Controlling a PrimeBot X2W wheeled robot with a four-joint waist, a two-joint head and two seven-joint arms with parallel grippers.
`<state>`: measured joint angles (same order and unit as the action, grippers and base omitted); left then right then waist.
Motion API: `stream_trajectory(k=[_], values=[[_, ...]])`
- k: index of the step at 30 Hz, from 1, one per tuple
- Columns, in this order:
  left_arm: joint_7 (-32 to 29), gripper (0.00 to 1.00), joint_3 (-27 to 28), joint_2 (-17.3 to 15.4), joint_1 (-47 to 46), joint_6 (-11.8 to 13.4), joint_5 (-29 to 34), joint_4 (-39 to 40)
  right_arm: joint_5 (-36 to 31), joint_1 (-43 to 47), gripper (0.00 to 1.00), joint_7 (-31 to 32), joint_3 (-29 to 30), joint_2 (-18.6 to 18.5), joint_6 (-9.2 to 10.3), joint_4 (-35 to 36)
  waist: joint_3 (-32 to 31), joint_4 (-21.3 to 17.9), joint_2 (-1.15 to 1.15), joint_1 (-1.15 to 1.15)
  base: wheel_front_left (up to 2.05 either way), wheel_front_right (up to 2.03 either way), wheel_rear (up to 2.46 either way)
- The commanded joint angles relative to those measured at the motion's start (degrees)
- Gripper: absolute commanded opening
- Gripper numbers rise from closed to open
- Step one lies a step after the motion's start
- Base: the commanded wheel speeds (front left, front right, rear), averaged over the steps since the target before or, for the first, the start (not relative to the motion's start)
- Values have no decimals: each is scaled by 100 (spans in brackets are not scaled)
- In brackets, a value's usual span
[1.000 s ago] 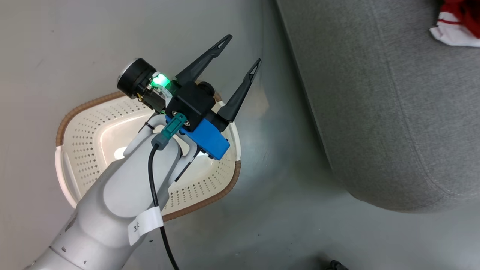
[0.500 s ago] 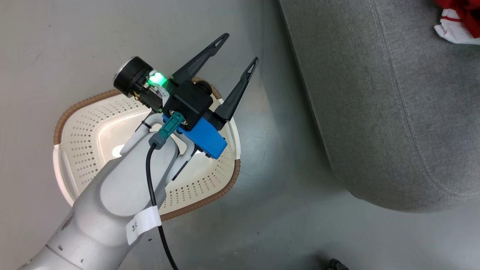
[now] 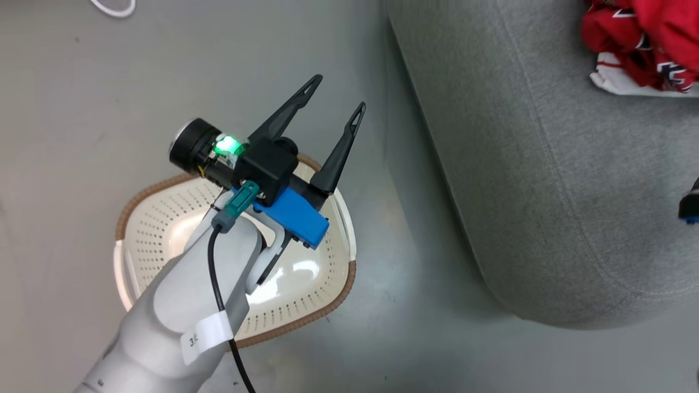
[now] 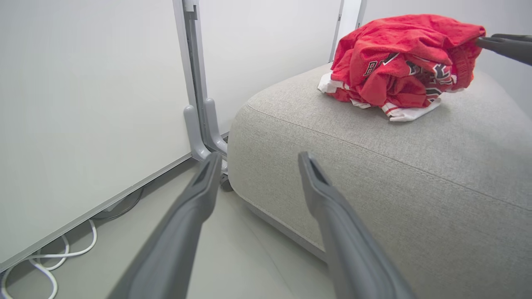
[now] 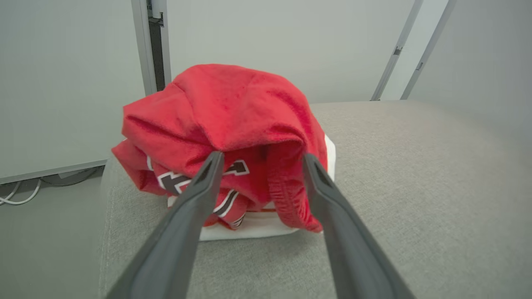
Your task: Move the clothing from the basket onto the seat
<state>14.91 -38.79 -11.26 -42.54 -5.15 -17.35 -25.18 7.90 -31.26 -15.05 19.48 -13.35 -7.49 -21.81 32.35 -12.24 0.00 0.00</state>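
- Left gripper centre-left of head view, fingers spread wide, nothing between them. It hangs over the far rim of the basket, tips above grey floor.
- Clothing: bunched red pile with white trim and lettering, upper right corner of head view, lying on the seat, well apart from left gripper.
- Right gripper fingers parted, gripping nothing. In right wrist view the pile sits right at the tips, red fabric showing in the gap.
- Left wrist view: pile at upper right, one dark right-gripper finger at its right edge.
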Motion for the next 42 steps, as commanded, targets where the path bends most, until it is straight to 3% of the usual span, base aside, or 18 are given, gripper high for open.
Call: stream_trajectory(k=[1,12,18,26,42], values=[[34,100,80,7,103,25,-39,42,-56,191,100,-19,-22,42,-1,92,-338,39,0,0,0,0,0],[34,100,1018,-6,1215,232,-44,489,-129,1170,100,-18,-922,367,-1,1035,-1431,255,0,0,0,0,0],[34,100,1615,36,1823,285,45,747,-63,1415,100,-18,-1452,385,-1,1253,-1919,545,0,0,0,0,0],[29,100,2444,190,2520,304,195,950,-56,1756,100,-19,-1716,457,-1,1543,-2380,995,0,0,0,0,0],[31,100,3514,567,3484,-42,495,954,-34,2560,100,-19,-1821,790,-1,1382,-2839,1437,0,0,0,0,0]])
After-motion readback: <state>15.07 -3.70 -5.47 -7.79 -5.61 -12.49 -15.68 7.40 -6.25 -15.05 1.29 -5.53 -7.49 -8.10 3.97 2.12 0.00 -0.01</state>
